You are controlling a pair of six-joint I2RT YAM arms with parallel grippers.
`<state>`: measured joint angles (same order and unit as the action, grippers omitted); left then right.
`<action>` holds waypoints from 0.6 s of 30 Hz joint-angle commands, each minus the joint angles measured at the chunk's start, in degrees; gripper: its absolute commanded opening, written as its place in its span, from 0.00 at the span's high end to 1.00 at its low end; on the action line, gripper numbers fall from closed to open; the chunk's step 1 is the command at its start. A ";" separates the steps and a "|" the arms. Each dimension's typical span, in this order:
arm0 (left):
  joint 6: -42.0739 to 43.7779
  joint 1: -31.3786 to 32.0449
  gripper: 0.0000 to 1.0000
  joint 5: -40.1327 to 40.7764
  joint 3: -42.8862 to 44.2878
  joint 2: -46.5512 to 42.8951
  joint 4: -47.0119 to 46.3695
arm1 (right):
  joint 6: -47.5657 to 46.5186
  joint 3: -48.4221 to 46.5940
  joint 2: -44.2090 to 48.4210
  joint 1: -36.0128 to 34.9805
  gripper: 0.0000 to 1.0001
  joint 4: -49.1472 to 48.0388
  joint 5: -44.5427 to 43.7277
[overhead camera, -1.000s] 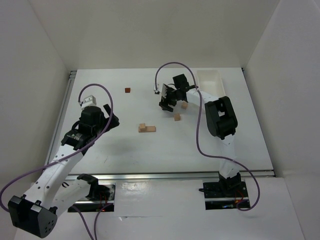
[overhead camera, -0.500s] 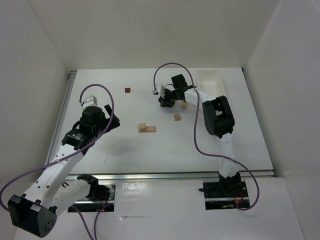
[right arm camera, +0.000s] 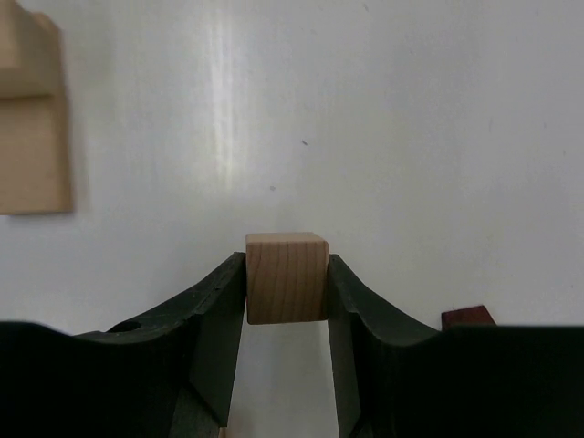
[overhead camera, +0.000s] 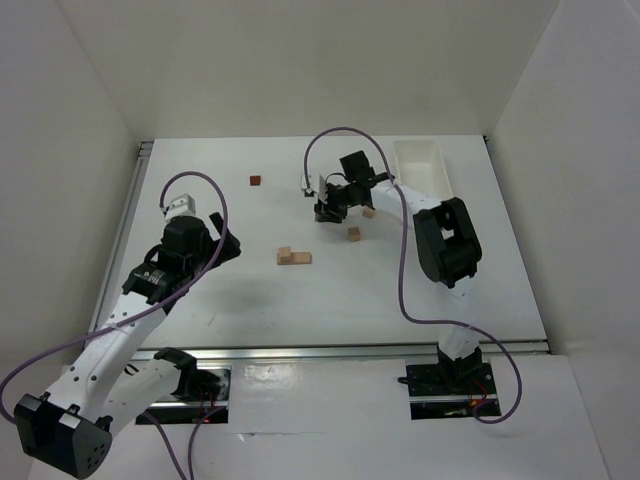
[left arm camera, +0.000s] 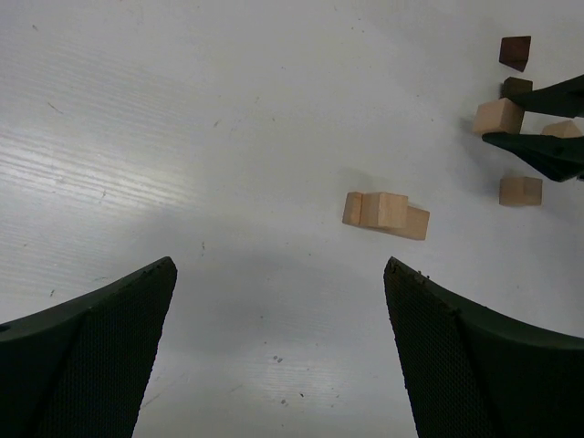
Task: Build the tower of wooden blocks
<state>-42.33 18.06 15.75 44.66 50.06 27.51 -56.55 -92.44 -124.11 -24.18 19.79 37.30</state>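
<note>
Gripper right (right arm camera: 286,265) is clamping a pale wood cube (right arm camera: 286,290) | gripper left (left arm camera: 278,266) is hanging spread wide, holding nothing

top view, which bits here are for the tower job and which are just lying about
For the job:
- right pincer, shut on the held block
- cluster
- tan block
- pale block
- dark block

Just lying about:
- tray
- purple cable

Top camera high overhead, wrist cameras close above table (overhead camera: 300,300), sharing block cluster (left arm camera: 385,214)
</note>
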 commanded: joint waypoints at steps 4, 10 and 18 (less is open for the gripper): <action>-0.48 0.22 0.00 -2.65 -0.63 -0.93 -0.52 | -0.93 5.60 10.12 -5.95 0.76 -0.55 3.57; -0.48 0.83 0.00 -3.18 -0.63 -0.41 -1.05 | -0.13 5.61 10.03 -8.42 0.76 1.65 4.62; -0.48 2.41 0.00 -2.65 -0.63 1.26 -1.05 | 1.00 7.45 10.03 -10.26 0.76 2.26 4.01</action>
<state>-42.35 19.81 13.23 44.56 50.83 27.46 -56.40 -85.73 -115.33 -33.06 20.91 40.10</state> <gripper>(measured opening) 1.001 0.450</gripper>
